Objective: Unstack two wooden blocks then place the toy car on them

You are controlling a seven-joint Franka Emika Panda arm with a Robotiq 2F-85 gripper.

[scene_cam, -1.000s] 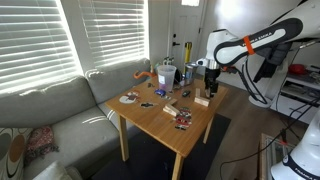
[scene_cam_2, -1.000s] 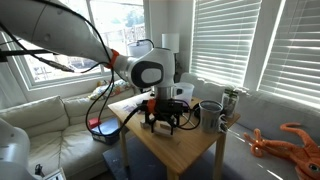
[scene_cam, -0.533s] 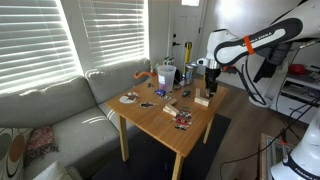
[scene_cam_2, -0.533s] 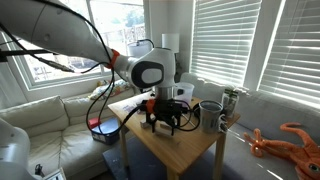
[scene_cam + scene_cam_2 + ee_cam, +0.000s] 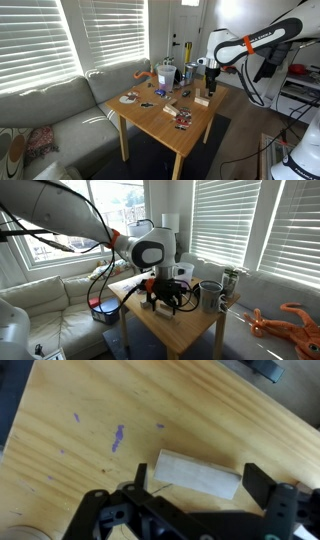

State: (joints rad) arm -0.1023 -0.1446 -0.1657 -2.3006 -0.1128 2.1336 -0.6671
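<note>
In the wrist view a pale wooden block [image 5: 198, 474] lies on the wooden table [image 5: 90, 410], between my two open fingers. My gripper [image 5: 200, 488] hangs just above it without touching it. I cannot tell whether a second block lies under it. In an exterior view the block [image 5: 202, 100] sits near the table's edge below the gripper [image 5: 211, 86]. In an exterior view the gripper [image 5: 163, 294] hovers low over the table and the block shows beneath it. A dark item [image 5: 266, 368] shows at the top edge of the wrist view; I cannot tell if it is the toy car.
A clutter of small items [image 5: 182, 119] lies mid-table, with a plate [image 5: 129, 98], cups [image 5: 165, 74] and an orange toy [image 5: 141, 74] at the back. A grey sofa [image 5: 50, 110] stands beside the table. Purple marks [image 5: 117, 437] stain the wood.
</note>
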